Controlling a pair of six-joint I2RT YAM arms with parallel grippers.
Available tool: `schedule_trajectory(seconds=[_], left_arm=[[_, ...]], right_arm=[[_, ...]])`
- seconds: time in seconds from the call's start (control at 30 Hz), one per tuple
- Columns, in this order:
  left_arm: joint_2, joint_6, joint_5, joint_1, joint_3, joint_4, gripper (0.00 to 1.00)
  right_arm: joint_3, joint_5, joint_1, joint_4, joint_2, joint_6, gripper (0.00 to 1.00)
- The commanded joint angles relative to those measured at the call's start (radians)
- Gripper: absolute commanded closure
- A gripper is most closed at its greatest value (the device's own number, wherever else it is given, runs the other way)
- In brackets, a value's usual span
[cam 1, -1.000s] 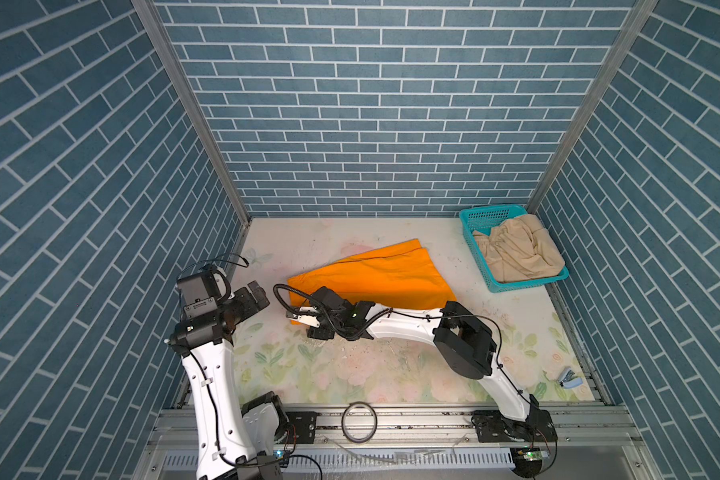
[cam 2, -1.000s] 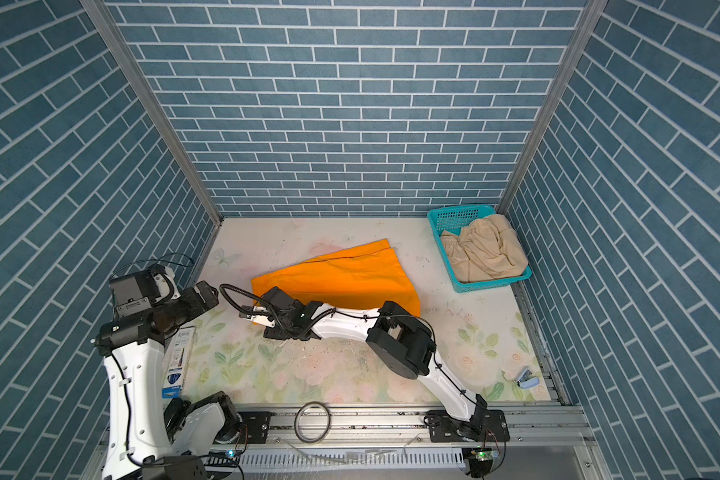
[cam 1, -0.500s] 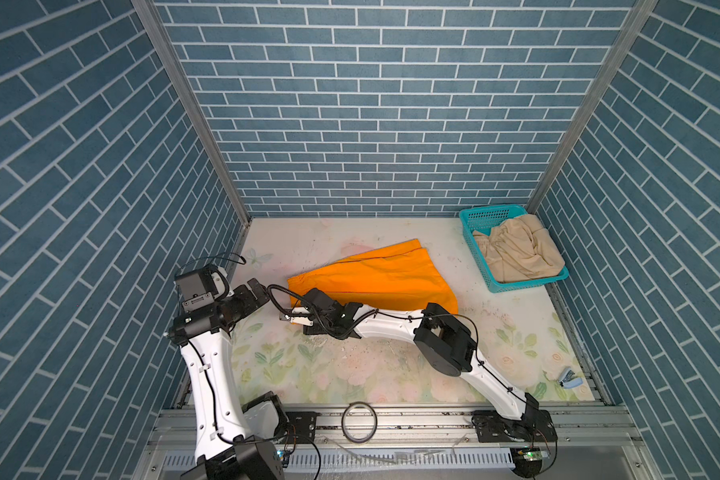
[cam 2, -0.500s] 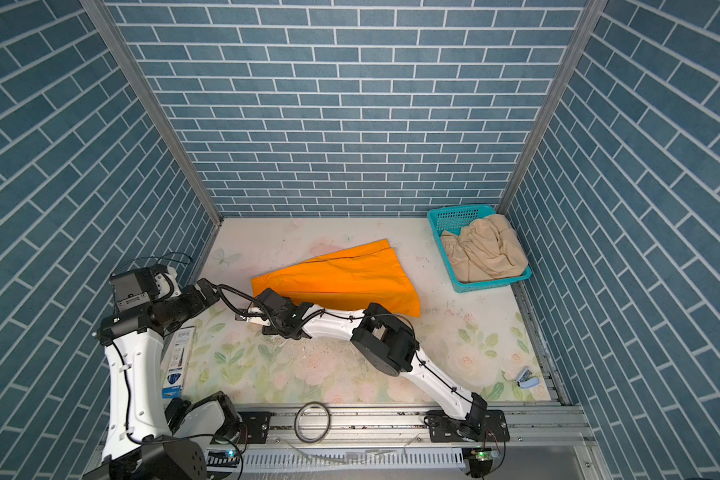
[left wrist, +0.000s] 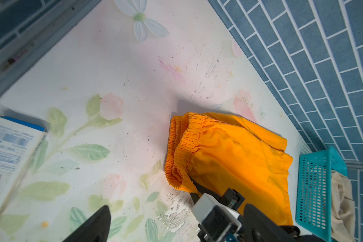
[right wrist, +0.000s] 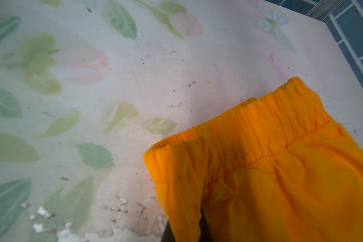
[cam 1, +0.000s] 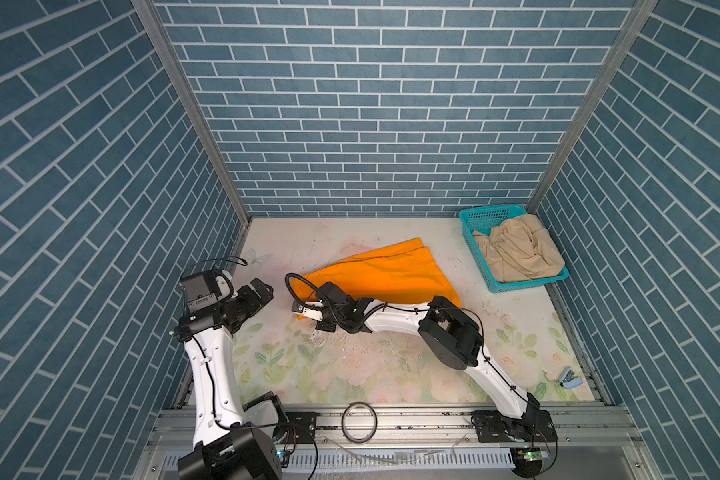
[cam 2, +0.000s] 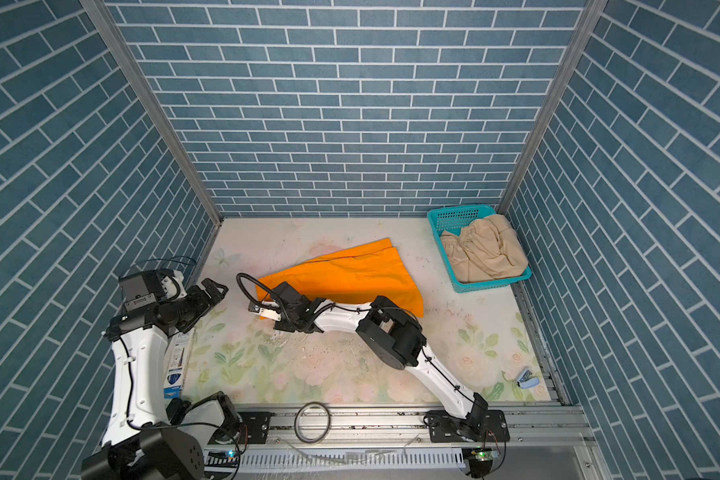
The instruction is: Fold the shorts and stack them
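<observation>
**Right tool** (left wrist: 193,185): I see its dark fingers (right wrist: 202,224) pinched together on the near corner of the elastic waistband (left wrist: 182,144) of the orange shorts (cam 1: 385,274). In the right wrist view the cloth drapes over the fingers, so I count this as a grip on that corner. The waistband is bunched at the grip. The rest of the garment lies flat on the counter (cam 1: 350,365), doubled over lengthwise. Its waistband end points toward the left tool and its leg hems toward the basket.

**Left tool** (cam 1: 264,290): the jaws are spread wide and hold nothing. It hangs just beside the waistband end of the orange shorts, apart from the cloth. One of its fingers (left wrist: 96,224) shows at the edge of the left wrist view, clear of the fabric.

**Beige shorts** (cam 1: 516,253): these lie crumpled in a heap inside the teal basket (cam 1: 485,216). The basket stands in the far right corner of the counter, near the hems of the orange pair but not touching them.

**Outlying items, as I make them out:**
- A white-and-blue carton (cam 2: 175,365) lies along the left edge of the counter, beside the left arm.
- A small blue object (cam 1: 568,380) sits at the near right edge, too small for me to identify.
- A black ring (cam 1: 359,424) rests on the metal rail in front.
- Blue brick-pattern walls (cam 1: 371,124) enclose three sides.
</observation>
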Motion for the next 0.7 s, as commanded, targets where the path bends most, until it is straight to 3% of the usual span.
schedule_trajectory(seconds=[0.0, 0.17, 0.43, 0.67], left_arm=[[0.022, -0.096, 0.074, 0.003, -0.064, 0.086, 0.00], [0.053, -0.197, 0.106, -0.030, -0.145, 0.214, 0.00], [0.205, -0.318, 0.068, -0.220, -0.216, 0.453, 0.00], [0.342, -0.340, 0.050, -0.291, -0.237, 0.577, 0.00]], right_arm=[[-0.100, -0.111, -0.027, 0.147, -0.096, 0.117, 1.00], [-0.206, -0.163, -0.045, 0.266, -0.141, 0.174, 1.00], [-0.251, -0.181, -0.050, 0.325, -0.153, 0.196, 1.00], [-0.270, -0.171, -0.054, 0.359, -0.162, 0.189, 1.00]])
